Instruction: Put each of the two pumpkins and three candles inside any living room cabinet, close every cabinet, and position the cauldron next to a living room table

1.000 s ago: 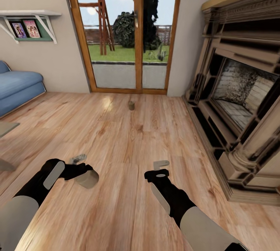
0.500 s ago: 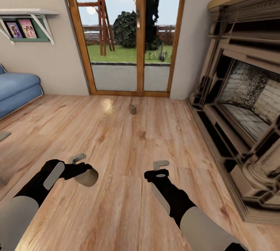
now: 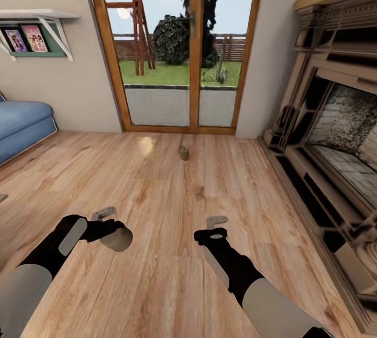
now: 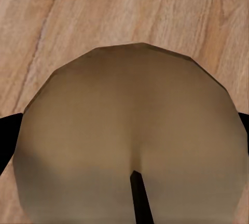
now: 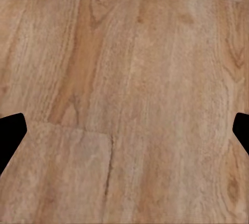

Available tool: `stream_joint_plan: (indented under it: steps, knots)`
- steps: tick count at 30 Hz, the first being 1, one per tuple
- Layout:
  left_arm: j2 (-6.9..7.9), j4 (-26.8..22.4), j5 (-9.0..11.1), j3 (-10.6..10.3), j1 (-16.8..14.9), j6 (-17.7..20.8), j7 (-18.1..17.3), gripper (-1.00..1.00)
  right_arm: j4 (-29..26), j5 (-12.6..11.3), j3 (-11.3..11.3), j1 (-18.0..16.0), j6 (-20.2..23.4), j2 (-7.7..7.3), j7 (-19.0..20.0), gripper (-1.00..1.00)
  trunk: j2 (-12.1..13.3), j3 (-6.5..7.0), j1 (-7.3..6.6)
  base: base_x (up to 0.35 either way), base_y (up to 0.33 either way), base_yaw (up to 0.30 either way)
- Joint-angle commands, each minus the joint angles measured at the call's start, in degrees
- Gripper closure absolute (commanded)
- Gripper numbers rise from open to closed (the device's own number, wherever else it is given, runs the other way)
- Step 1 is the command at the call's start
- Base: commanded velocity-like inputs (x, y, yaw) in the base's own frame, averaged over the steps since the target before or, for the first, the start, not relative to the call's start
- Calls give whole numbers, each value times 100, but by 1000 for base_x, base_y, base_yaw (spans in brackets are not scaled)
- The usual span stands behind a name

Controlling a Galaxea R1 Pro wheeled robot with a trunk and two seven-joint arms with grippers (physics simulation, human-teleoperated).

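From the head view I see my left end effector (image 3: 114, 232) clamped on a candle (image 3: 118, 239); another candle (image 3: 184, 153) stands on the floor (image 3: 157, 181) near the glass door (image 3: 180, 45). Left wrist – the held candle's beige end (image 4: 129, 141). Right wrist – fingertips (image 5: 10, 133) spread wide apart over bare floor.

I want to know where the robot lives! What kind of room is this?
It looks like a living room in a house. There is a blue sofa by the wall, a big stone fireplace, and a glass door to a garden, over a wooden floor.
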Motion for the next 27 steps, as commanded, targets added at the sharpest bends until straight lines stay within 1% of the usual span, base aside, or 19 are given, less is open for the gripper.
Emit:
stream_joint_plan:
  steps: [1, 10, 12, 15, 27]
  knots:
    - [8, -7, 63, -27, -2, 11, 41, 100, -4, -40, 20, -7, 18, 0, -48, -100, -2, -5, 2, 323, 190, 0]
    - [-24, -5, 63, -38, -2, 6, 66, 100, -4, -38, 19, -13, 16, 0, -48, -100, -2, -5, 2, 325, 164, 0]
    - [-89, 1, 63, -38, -2, 6, 83, 100, -4, -38, 18, -8, 16, 0, -48, -100, -2, -5, 2, 336, 105, 0]
    - [-113, 14, 63, -37, -2, 5, 98, 100, -4, -36, 18, -6, 16, 0, -48, -100, -2, -5, 2, 340, 89, 0]
    - [-131, 30, 59, -36, -2, 5, 106, 100, -4, -38, 16, -9, 8, 0, -42, -100, -2, -5, 2, 343, 70, 0]
